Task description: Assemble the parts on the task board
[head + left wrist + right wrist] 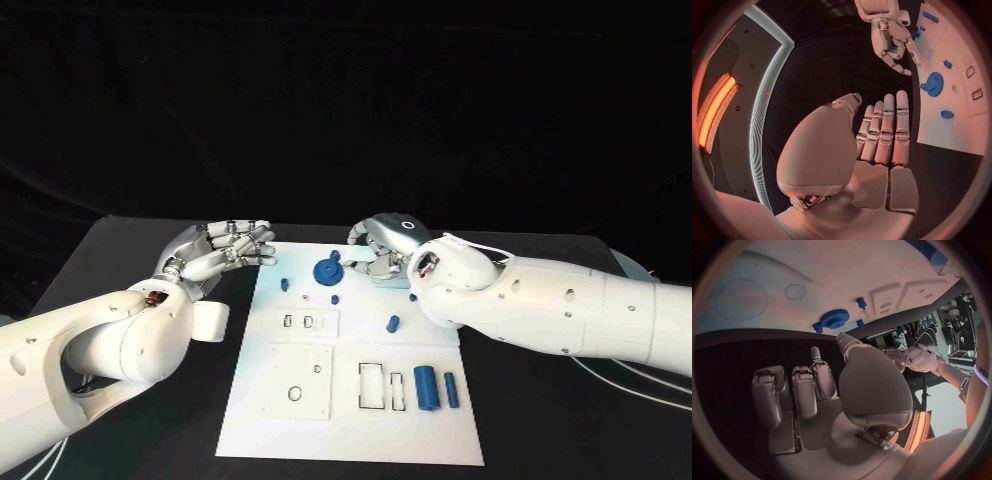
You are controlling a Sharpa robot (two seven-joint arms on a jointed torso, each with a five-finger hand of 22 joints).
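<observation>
On the black bench, a white board carries two blue cylinders nearest; farther off sits a blue gear, probably light, rigid, best pinched at its rim. Left hand hovers empty, fingers loosely curled; right hand empty, fingers bent just beside the gear.

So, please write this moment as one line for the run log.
left hand: open, at board's far-left corner | right hand: empty, fingers curled, near gear | gear: on board | cylinders: lying on board
</observation>
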